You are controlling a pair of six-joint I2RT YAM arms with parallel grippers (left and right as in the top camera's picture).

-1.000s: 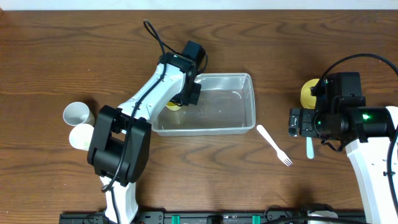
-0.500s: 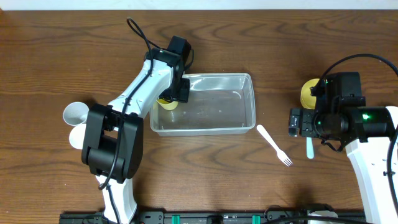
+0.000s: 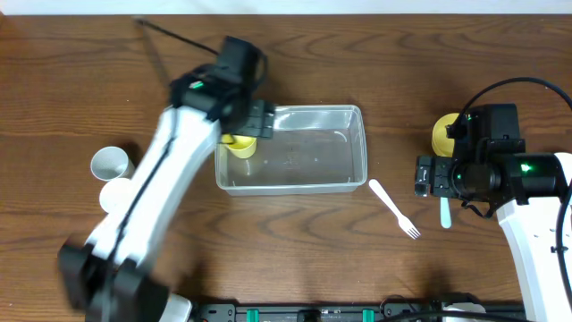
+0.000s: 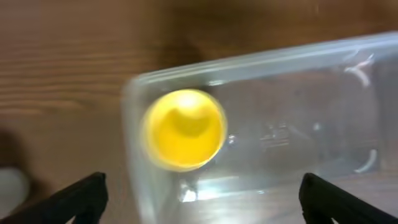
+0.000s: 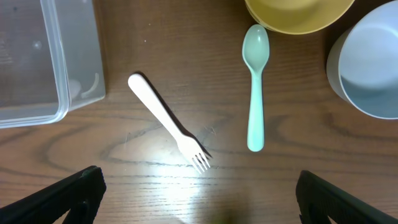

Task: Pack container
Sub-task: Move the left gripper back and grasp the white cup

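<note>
Left arm: has swung leftward and toward the far edge in the last second, now blurred with motion; its wrist is over the far left corner of the container.
Container: lies mid-table, long side running left to right, top open.
Yellow cup: inside the container at its left end, close to the wall, mouth up.
Left gripper: fingers spread wide, empty, above the cup.
Fork: white, on the wood just right of the container's near right corner.
Spoon: pale green, beside the fork, apart from it.
Yellow bowl: just beyond the spoon's scoop end.
Right gripper: fingers spread, holding nothing, over fork and spoon.
White cups: two, side by side, well left of the container.
</note>
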